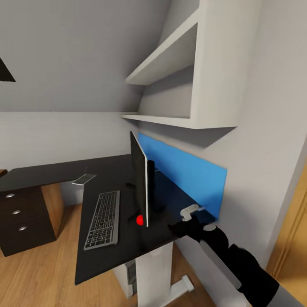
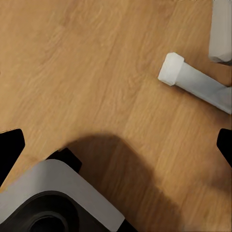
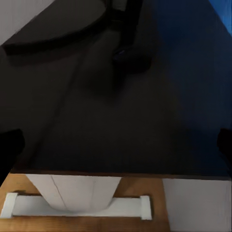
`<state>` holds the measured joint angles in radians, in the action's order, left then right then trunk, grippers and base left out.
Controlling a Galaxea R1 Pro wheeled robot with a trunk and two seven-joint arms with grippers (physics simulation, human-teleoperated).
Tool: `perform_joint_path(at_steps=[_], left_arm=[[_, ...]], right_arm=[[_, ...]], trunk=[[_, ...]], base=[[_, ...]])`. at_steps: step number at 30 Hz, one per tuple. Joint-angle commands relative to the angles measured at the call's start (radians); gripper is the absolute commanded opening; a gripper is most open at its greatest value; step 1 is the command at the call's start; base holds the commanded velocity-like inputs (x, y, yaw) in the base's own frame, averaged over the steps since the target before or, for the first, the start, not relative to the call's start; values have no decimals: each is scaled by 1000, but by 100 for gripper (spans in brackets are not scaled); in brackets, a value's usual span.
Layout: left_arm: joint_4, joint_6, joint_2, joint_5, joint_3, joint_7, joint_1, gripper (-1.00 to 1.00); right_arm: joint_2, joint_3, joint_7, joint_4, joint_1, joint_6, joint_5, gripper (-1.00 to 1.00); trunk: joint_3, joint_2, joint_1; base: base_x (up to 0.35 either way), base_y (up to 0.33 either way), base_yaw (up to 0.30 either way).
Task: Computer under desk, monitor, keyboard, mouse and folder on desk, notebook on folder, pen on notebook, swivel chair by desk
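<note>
Bench (image 1: 106, 170), black L-shaped top, runs ahead and left of the right pincer (image 1: 192, 212); its near edge ends just under that pincer, white leg (image 1: 155, 273) below. Blue panel (image 1: 187, 175) on the wall closes off the pincer's right side; white shelves (image 1: 179, 85) hang overhead. Narrow bare strip of bench between monitor back and panel, where the pincer sits. Open wood floor (image 1: 38, 273) to the left of the bench.

Monitor (image 1: 140, 183) stands upright on the bench, edge-on, just left of the right pincer, red dot at its lower corner, black curved stand (image 3: 72, 29) ahead of the pincer. Keyboard (image 1: 103, 219), silver-grey with dark keys, lies flat left of the monitor, near the front edge. Drawer unit (image 1: 21, 217) with silver knobs far left.

Right pincer: jaws spread, nothing between them. Left pincer (image 2: 116, 145): spread wide over bare floor, white leg foot (image 2: 193, 82) beyond it, robot base (image 2: 53, 198) nearby.
</note>
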<state>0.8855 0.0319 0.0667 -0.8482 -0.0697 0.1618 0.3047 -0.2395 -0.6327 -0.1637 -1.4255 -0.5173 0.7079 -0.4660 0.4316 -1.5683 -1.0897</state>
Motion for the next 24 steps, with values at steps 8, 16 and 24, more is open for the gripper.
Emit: perform_joint_path(at_steps=[8,16,24], left_arm=[[0,3,2,-10,-1,3,1,100],[0,6,7,-13,-3,-1,1,100],[-4,4,8,-13,-4,-7,10,100]], right_arm=[[-9,-61,53,-1,-1,-44,45,100],[-10,-52,140,21,-1,-56,53,100],[-1,-49,153,105,-8,-56,53,100]], trunk=[[3,-1,0],[3,-1,0],[3,-1,0]], base=[[274,-174,98],[100,-30,10],[65,-34,1]])
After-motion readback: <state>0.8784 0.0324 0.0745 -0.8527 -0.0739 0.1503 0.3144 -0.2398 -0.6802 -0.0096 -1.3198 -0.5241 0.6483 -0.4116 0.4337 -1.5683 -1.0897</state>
